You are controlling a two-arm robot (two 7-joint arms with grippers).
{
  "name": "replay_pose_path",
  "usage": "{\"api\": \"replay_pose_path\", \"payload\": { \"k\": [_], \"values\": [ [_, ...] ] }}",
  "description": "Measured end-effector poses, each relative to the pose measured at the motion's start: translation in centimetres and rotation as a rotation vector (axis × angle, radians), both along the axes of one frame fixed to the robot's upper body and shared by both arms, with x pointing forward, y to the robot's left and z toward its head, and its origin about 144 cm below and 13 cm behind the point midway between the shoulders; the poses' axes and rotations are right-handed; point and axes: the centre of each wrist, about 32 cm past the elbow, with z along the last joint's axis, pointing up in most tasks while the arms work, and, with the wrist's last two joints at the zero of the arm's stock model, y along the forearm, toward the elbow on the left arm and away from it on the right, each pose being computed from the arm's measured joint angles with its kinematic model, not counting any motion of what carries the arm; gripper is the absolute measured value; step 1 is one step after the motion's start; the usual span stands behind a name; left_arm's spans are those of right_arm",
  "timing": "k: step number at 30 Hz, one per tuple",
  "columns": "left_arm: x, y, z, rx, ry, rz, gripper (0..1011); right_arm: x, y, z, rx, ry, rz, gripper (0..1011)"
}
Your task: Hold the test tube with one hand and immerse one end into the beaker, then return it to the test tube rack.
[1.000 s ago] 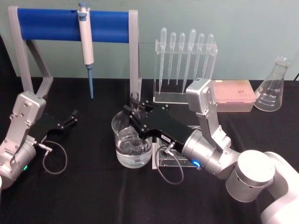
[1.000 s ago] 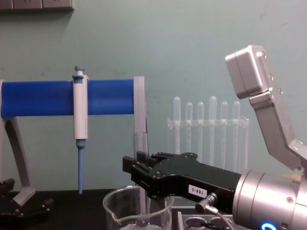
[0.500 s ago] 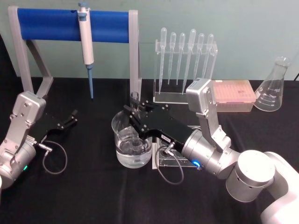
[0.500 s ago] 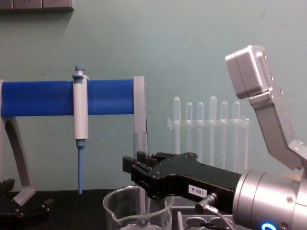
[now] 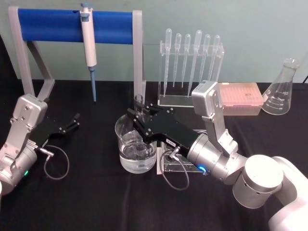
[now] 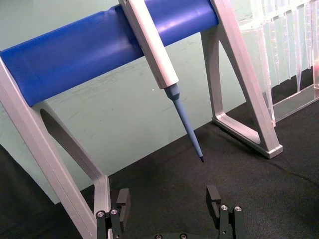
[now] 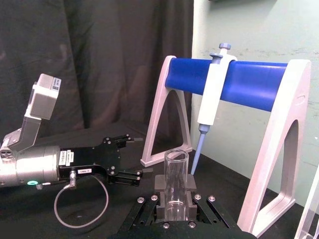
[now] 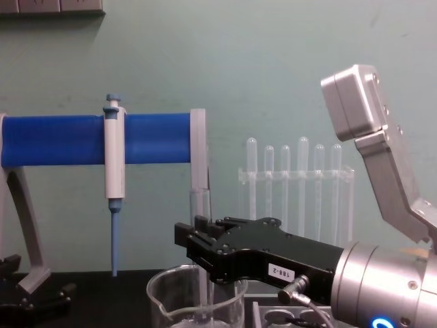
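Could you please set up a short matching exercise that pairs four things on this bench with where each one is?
Things:
1. test tube
2. blue-tipped pipettor
3. left end effector
4. conical flask

Places:
A. hanging from the blue bar
B. open and idle above the black cloth, left of the beaker
C. upright in the right end effector, lower end down in the beaker
D. at the far right of the table

Pairs: 1-C, 2-A, 3-B, 4-D

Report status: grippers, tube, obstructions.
Right gripper shut on test tube, upright, lower end in beaker. Left gripper open, parked at table's left. Pipette stand close behind.
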Motion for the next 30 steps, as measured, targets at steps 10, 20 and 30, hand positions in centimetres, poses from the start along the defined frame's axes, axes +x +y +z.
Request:
{"api": "replay_pose_path", "payload": {
  "k": [10,20,30],
  "values": [
    [0.00,0.00,0.00,0.000,0.000,0.000,1000,0.00,0.00,0.00,0.000,0.000,0.000,225],
    [0.00,0.00,0.00,0.000,0.000,0.000,1000,0.00,0.00,0.00,0.000,0.000,0.000,225],
    [0.00,0.00,0.00,0.000,0.000,0.000,1000,0.00,0.00,0.00,0.000,0.000,0.000,225]
  ]
}}
